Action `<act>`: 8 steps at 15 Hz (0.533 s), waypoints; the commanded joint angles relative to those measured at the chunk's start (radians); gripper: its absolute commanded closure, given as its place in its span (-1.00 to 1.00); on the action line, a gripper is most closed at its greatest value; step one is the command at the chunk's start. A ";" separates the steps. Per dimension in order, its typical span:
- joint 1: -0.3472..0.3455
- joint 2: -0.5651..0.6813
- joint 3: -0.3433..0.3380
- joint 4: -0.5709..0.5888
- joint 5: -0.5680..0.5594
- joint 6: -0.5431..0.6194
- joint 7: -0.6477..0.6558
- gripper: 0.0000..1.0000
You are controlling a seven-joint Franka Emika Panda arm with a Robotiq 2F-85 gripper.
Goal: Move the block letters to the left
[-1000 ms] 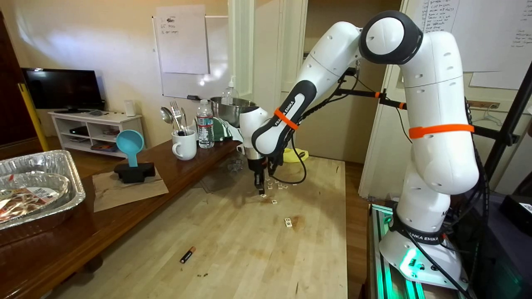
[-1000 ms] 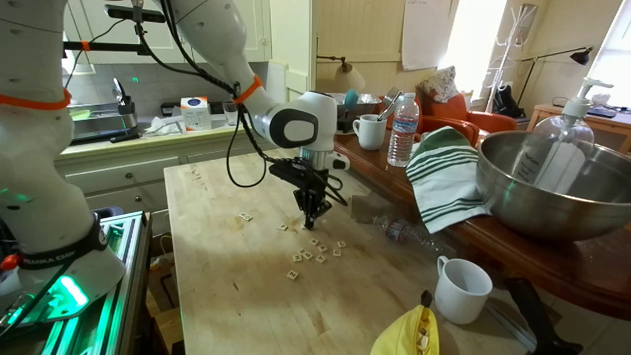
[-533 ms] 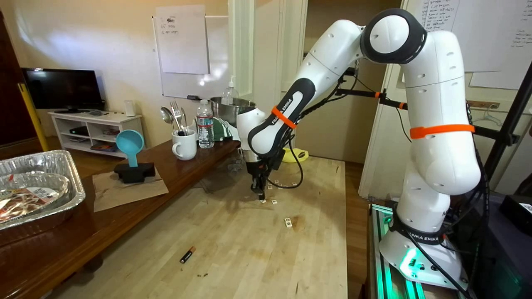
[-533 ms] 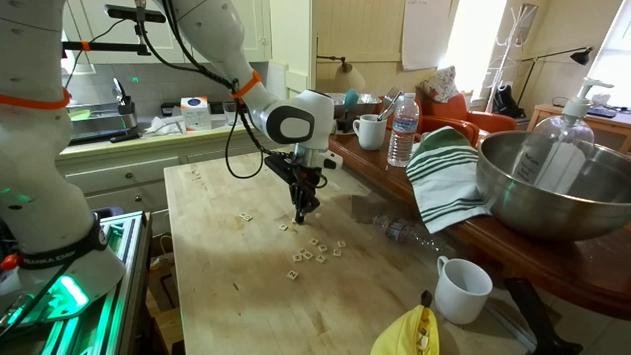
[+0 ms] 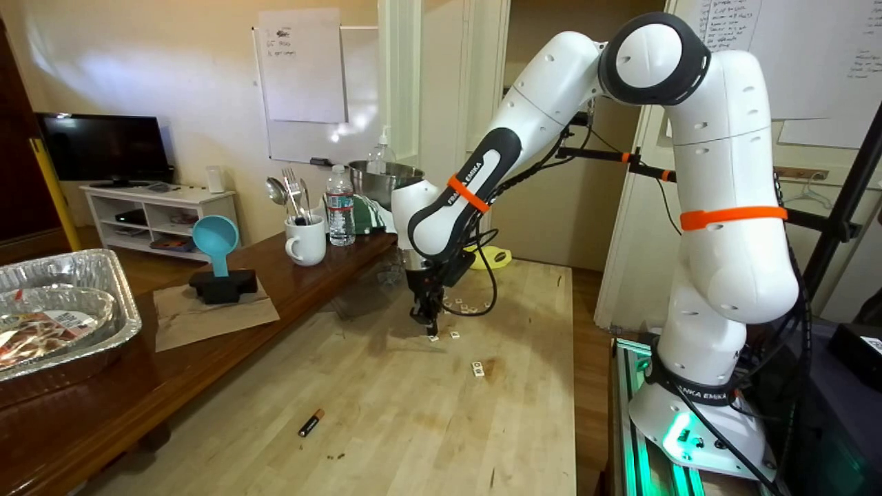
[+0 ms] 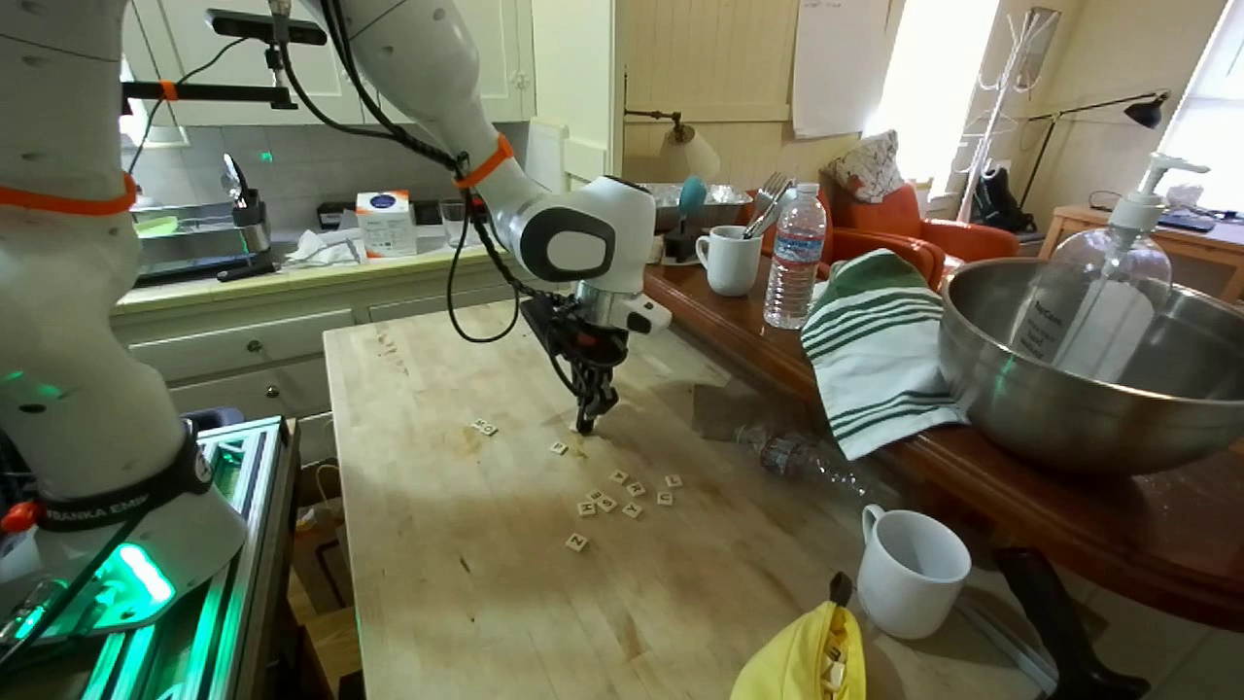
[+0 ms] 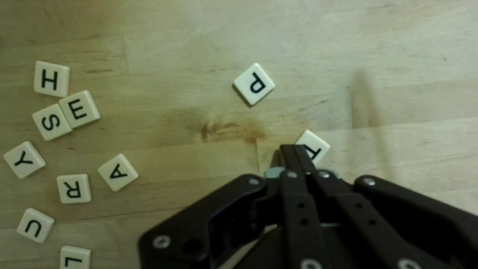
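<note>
The block letters are small whitish-tan tiles on the wooden table (image 5: 413, 413). My gripper (image 7: 293, 146) is shut with its fingertips together, low at the table; it also shows in both exterior views (image 5: 432, 331) (image 6: 585, 425). One letter tile (image 7: 317, 145) lies right beside the fingertips, partly hidden by them. A P tile (image 7: 254, 84) lies a short way off. Several other tiles, such as an A tile (image 7: 118, 172) and an H tile (image 7: 51, 78), lie scattered in a group. A pair of tiles (image 5: 477, 368) lies apart, out of the wrist view.
A battery (image 5: 311, 423) lies on the table. A raised brown ledge (image 5: 331, 282) runs along one side, with a mug of cutlery (image 5: 305, 241). A lying plastic bottle (image 6: 807, 462), a white mug (image 6: 912, 574) and a yellow pouch (image 6: 807, 661) are at the table's other end.
My gripper has moved along the table away from the scattered group, staying low. The tile at its fingertips has slid the same way. The P tile and the other tiles have not moved.
</note>
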 commanded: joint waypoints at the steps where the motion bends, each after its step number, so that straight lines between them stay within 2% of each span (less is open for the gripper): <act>1: 0.012 -0.014 -0.001 -0.028 0.038 -0.018 0.047 1.00; 8: 0.004 -0.086 -0.006 -0.067 0.073 -0.024 0.051 1.00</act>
